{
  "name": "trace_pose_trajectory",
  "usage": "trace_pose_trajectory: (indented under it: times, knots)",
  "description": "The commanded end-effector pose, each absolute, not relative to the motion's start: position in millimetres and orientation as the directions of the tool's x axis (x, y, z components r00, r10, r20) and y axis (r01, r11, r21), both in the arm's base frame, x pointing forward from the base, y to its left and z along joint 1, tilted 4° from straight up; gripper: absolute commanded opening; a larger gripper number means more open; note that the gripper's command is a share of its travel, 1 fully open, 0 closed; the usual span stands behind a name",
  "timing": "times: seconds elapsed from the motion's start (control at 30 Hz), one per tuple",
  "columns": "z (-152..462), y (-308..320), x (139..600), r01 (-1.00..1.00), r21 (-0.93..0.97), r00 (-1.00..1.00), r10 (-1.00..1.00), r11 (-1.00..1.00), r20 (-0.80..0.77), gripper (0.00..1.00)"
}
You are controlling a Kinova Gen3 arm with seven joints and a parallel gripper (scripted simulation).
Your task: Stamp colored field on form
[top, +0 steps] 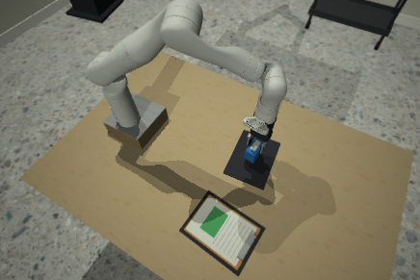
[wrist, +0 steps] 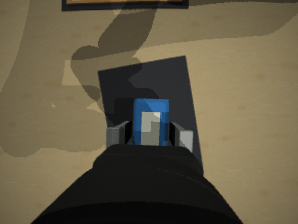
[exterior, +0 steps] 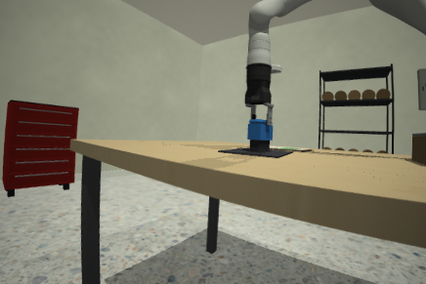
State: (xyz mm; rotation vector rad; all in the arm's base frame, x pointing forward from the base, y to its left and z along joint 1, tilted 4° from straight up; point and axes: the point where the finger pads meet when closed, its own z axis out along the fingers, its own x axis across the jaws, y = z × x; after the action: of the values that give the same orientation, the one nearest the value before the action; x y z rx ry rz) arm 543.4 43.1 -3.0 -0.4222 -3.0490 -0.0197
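The light wooden table [top: 337, 181] carries a dark square mat [top: 236, 166] and, nearer the front edge, a clipboard form with a green field [top: 214, 221]. The grey arm bends over and points straight down at the mat. Its gripper [exterior: 259, 112] stands wide and empty, fingers astride the blue block stamp [exterior: 259, 131], upright on the mat. The pickup appears to be in hand; next, lower slightly and close squarely.
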Motion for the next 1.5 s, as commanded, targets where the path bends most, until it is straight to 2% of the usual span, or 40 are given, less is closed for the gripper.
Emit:
trace_pose_trajectory:
  times: [0.0,1.47]
  knots:
    - [-2.5,43.2,543.9,0.272,0.005,-0.960,0.271,0.962,0.063,1.00]
    - [-12.1,43.4,543.4,0.272,0.005,-0.960,0.271,0.962,0.063,1.00]
